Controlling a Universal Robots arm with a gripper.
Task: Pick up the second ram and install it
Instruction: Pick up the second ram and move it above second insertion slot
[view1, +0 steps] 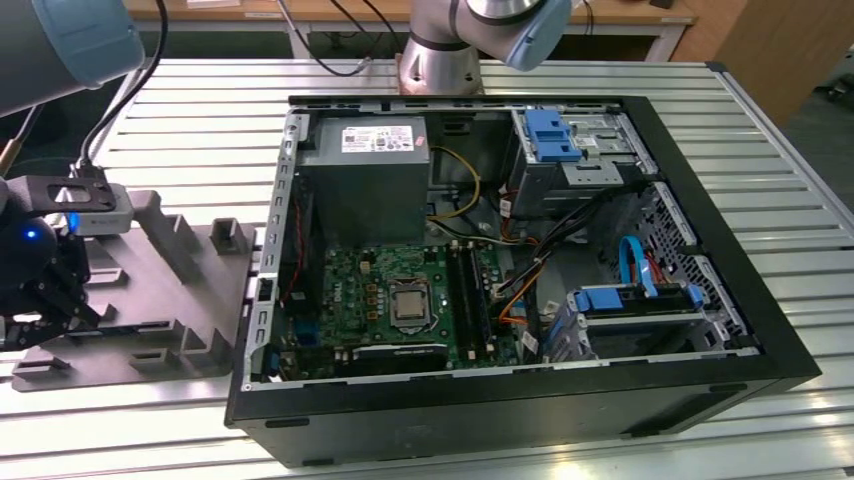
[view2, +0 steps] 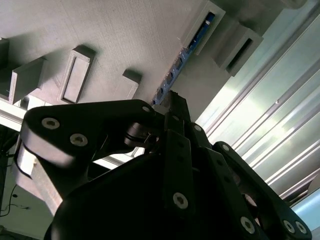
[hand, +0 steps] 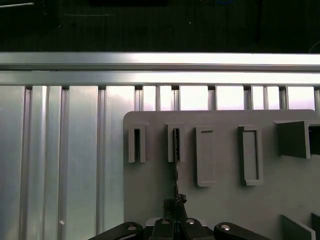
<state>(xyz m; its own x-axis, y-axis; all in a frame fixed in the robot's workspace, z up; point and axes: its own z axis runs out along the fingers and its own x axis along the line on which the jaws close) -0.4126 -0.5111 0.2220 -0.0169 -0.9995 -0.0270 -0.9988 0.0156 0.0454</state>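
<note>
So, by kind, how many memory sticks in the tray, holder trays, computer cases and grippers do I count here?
second ram: 1
grey holder tray: 1
computer case: 1
gripper: 1
Total: 4

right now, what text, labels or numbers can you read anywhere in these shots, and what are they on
No text can be read as it stands.
White label on the grey power supply: print too small to read.
Green motherboard: board markings too small to read.
Second ram standing in the grey holder tray: no legible marking in the second wrist view.
</note>
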